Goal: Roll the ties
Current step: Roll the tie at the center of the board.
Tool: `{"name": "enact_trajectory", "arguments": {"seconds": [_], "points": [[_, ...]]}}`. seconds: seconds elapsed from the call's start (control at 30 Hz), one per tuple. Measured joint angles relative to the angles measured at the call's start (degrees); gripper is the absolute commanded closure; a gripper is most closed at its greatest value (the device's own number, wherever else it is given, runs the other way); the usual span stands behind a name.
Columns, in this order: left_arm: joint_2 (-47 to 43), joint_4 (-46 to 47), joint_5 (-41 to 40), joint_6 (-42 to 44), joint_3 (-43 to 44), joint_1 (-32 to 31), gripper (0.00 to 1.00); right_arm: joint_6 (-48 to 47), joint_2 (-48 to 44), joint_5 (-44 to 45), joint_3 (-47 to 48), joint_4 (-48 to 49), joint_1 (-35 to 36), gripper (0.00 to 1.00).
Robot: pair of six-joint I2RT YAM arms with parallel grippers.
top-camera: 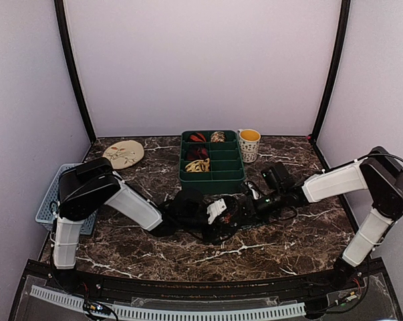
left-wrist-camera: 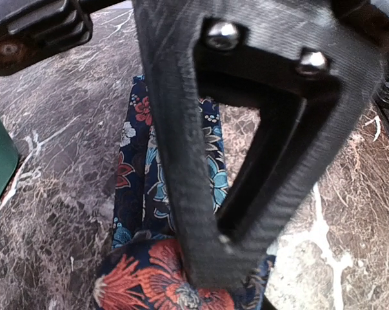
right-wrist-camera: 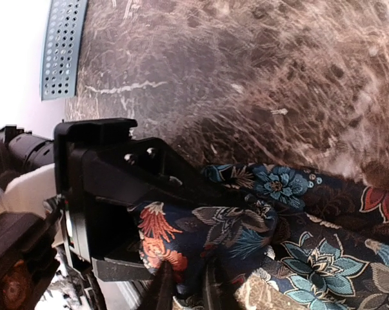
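Tie point(right-wrist-camera: 297, 245) is lying mid-bench point(top-camera: 188, 251), near the tray point(top-camera: 211, 175). Left end effector point(top-camera: 218, 214) is clamping its folded end. Right end effector point(right-wrist-camera: 186, 290), nearly closed, is pinching the fabric alongside.

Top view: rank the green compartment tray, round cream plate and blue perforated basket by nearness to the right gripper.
1. Green compartment tray, just behind the right gripper.
2. Round cream plate, back left.
3. Blue perforated basket, far left.
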Motion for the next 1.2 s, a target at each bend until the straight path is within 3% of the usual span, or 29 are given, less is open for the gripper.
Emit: {"name": "enact_trajectory", "arguments": {"seconds": [0.3,0.53,1.0,1.13,1.2], "points": [[-0.37,-1.11,-1.4,1.95,-0.52,0.15,0.3,-0.35,0.63,-0.26,-1.14,3.04,-0.46,1.0],[-1.97,1.55,-1.75,2.03,-3.98,0.57,0.18,-1.88,0.98,-0.76,-3.63,4.15,-4.15,1.0],[0.48,9.88,0.15,-0.26,-2.25,0.68,0.16,-4.2,5.07,-2.34,-4.96,5.64,-7.96,1.0],[3.5,9.97,1.73,-0.33,0.92,0.7,0.26,-4.39,5.14,-2.49,-4.96,5.7,-7.96,1.0],[4.85,9.62,2.69,-0.26,2.47,0.7,0.38,-4.46,5.14,-2.49,-4.96,5.7,-7.96,1.0]]}}
